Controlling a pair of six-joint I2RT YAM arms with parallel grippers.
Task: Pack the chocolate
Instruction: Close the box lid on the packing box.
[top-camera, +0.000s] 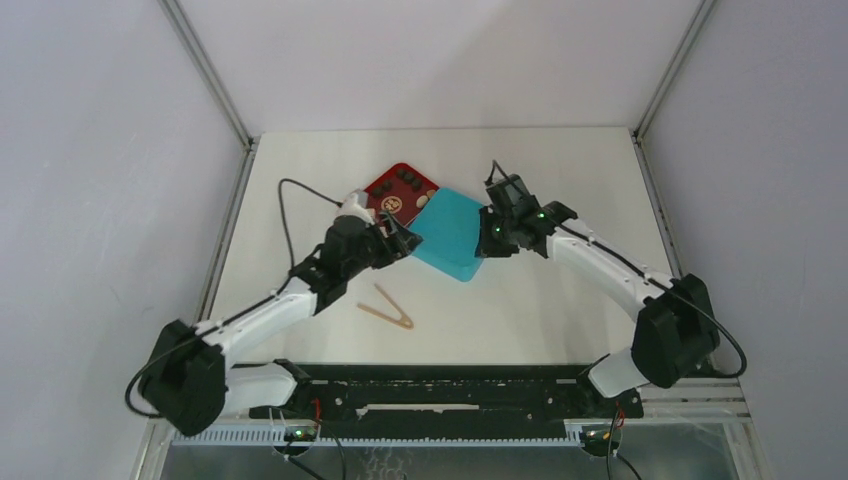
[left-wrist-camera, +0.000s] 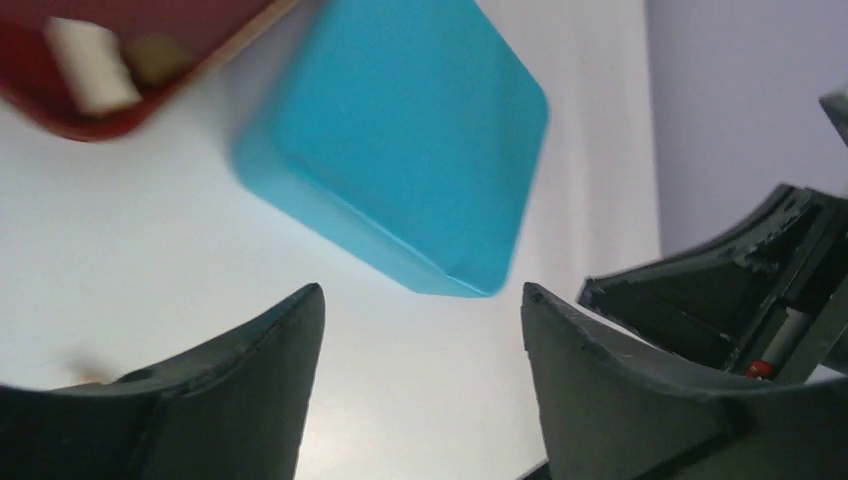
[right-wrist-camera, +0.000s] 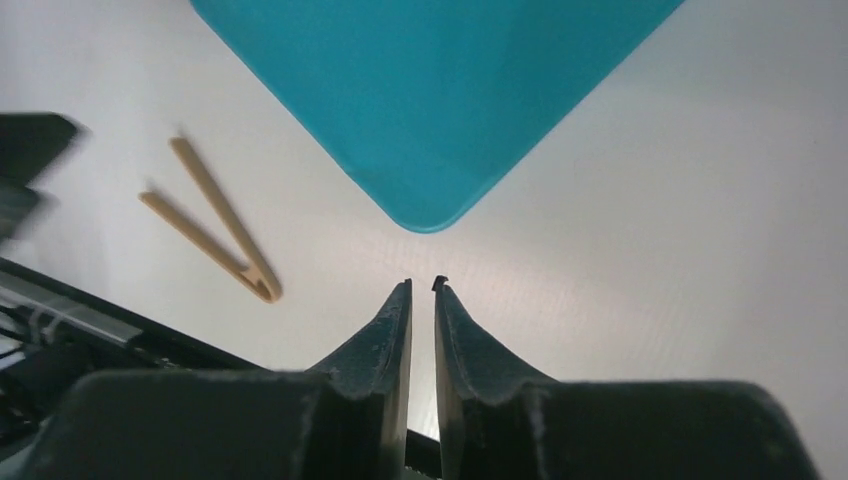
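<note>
My left pincer (left-wrist-camera: 422, 295) hangs released and empty just off the near-left edge of the smooth teal square box (top-camera: 450, 235). My right pincer (right-wrist-camera: 422, 287) is all but clenched on nothing, pointing at a corner on the box's right side. I judge they flank the box to work its lid, which looks shut. The small brown and cream chocolate pieces (top-camera: 408, 183) lie in the red tray (top-camera: 378, 184), just beside the box's far-left side. The tan wooden V-shaped tongs (top-camera: 386, 306) lie nearer me on the white desk (top-camera: 520, 300), with open room to the right.
</note>
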